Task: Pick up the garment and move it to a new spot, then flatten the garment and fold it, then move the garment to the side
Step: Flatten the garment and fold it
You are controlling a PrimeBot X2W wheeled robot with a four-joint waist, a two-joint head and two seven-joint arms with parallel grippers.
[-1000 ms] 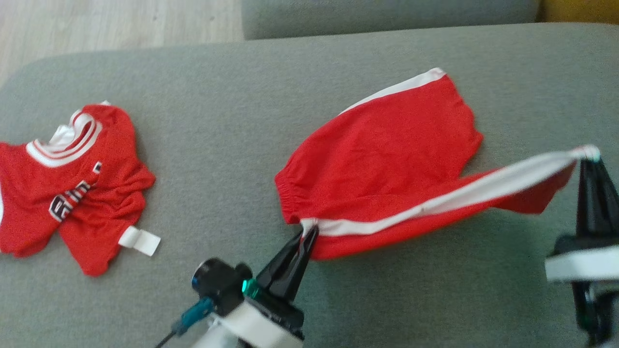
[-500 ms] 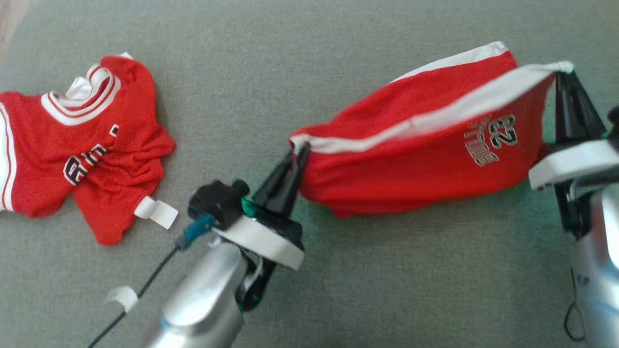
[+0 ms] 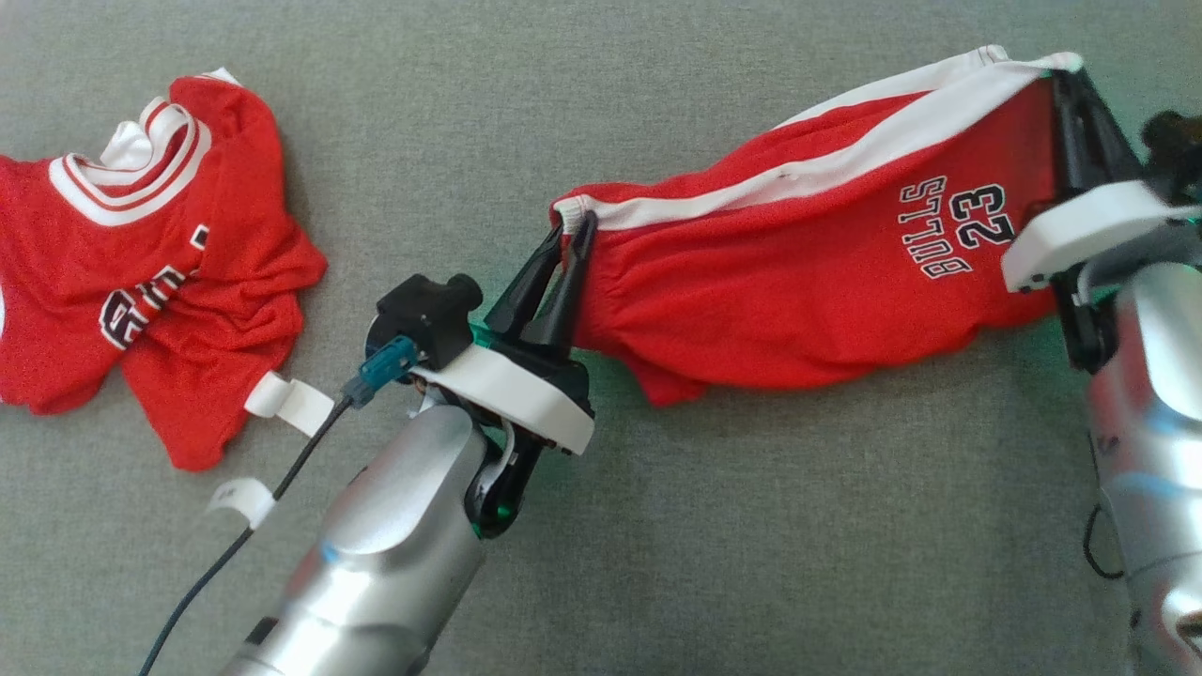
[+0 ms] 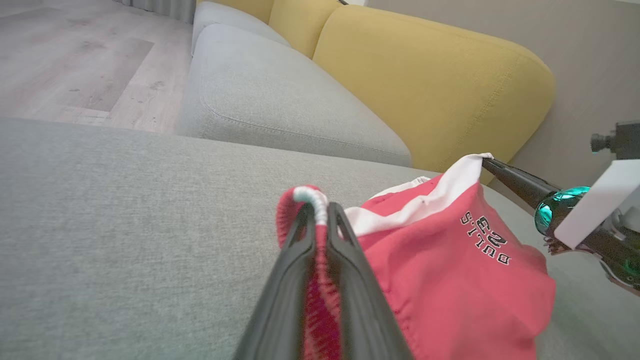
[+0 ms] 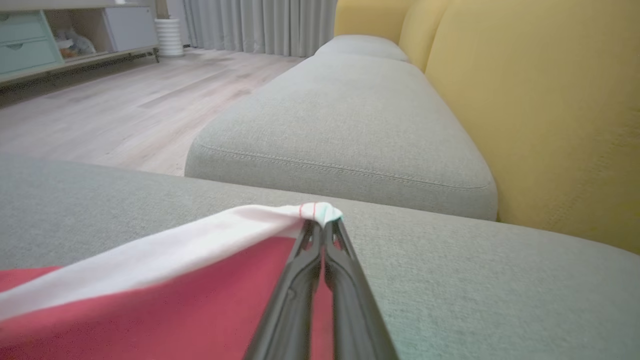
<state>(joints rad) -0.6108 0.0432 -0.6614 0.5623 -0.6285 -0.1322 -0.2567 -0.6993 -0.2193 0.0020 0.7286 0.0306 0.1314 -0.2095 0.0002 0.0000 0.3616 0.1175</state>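
The garment [image 3: 798, 282] is a pair of red shorts with a white side stripe and "BULLS 23" print, folded over and stretched between both grippers above the grey cushion. My left gripper [image 3: 575, 225] is shut on the elastic waistband corner, seen close up in the left wrist view on the garment [image 4: 450, 280] with the gripper [image 4: 320, 207] pinching it. My right gripper [image 3: 1061, 70] is shut on the white-striped hem corner; in the right wrist view the gripper [image 5: 322, 222] pinches the garment [image 5: 200, 300] at its white edge.
A crumpled red jersey [image 3: 141, 272] with white trim lies on the grey sofa cushion [image 3: 751, 526] at the left. A second grey cushion [image 5: 345, 125] lies beyond, with yellow backrests [image 5: 550, 100] on one side and wooden floor [image 5: 125, 100] on the other.
Both grippers carried the near edge of the shorts up and over the far half, folding them so the printed side shows. The head camera tilted down, shifting the whole picture.
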